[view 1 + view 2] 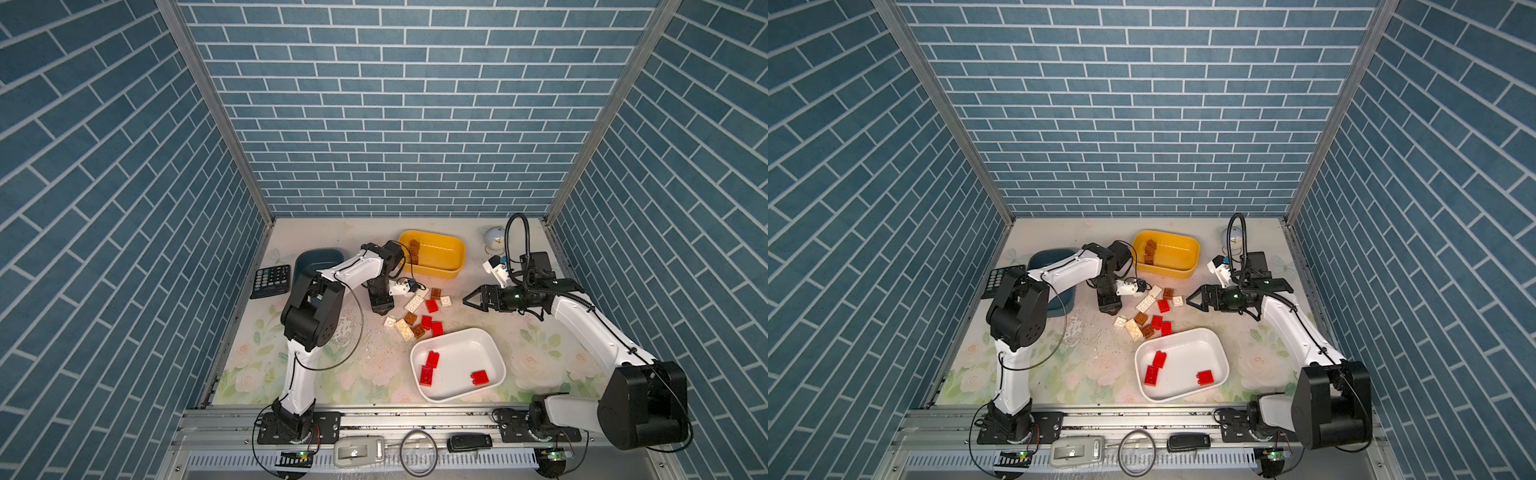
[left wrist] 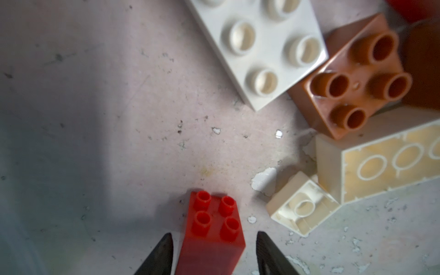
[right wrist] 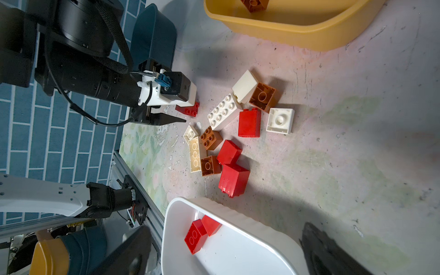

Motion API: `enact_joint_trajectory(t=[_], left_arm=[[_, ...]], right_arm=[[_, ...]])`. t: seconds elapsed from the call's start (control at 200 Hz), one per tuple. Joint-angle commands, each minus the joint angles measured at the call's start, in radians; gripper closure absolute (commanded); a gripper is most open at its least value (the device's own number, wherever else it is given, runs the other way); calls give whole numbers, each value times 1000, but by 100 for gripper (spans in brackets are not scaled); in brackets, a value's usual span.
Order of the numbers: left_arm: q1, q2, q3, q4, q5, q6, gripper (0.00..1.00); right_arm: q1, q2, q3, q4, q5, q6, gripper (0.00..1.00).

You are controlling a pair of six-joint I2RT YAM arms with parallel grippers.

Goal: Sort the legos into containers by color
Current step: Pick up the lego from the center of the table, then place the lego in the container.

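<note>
your left gripper point(image 1: 381, 308), just below frame centre in a top view, straddles a small red brick point(image 2: 212, 221), jaws apart with a gap each side, not gripping. your right gripper point(image 1: 471, 300), mid-right of the loose legos point(image 1: 415, 318), gapes wide, empty.

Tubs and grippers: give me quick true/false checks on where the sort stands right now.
1. The white tub holds red bricks. True.
2. The yellow tub is empty. False: brown bricks lie in it.
3. The left gripper straddles a lone red brick. True.
4. The right gripper grips a white brick. False: it is open and empty.
5. No brown brick lies on the table. False: loose brown bricks sit in the pile.
</note>
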Motion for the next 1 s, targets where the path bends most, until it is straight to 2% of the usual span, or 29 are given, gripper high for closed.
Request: enact_joint_trajectory(t=[0.0, 0.1, 0.28, 0.46, 0.645, 0.765, 0.87, 0.99], left_arm=[[7, 19, 2, 2, -12, 21, 45], [7, 22, -7, 13, -19, 22, 51], [8, 17, -9, 12, -19, 14, 72], [-11, -63, 0, -52, -12, -57, 72], [-90, -221, 25, -122, 99, -265, 70], [-180, -310, 7, -127, 152, -428, 70], [-291, -378, -48, -65, 197, -570, 70], [-367, -446, -141, 73, 220, -760, 72]], right_arm=[[-3, -12, -9, -9, -8, -19, 1], [-3, -11, -10, -8, -9, -19, 1], [-4, -4, -9, -5, -11, -17, 1], [-4, -4, -6, -2, -9, -22, 1], [-8, 4, 0, 4, -4, -28, 1], [-14, 8, 3, 7, -5, -29, 1], [-20, 12, 7, 8, -6, -31, 1], [-24, 15, 14, 7, -7, -34, 1]])
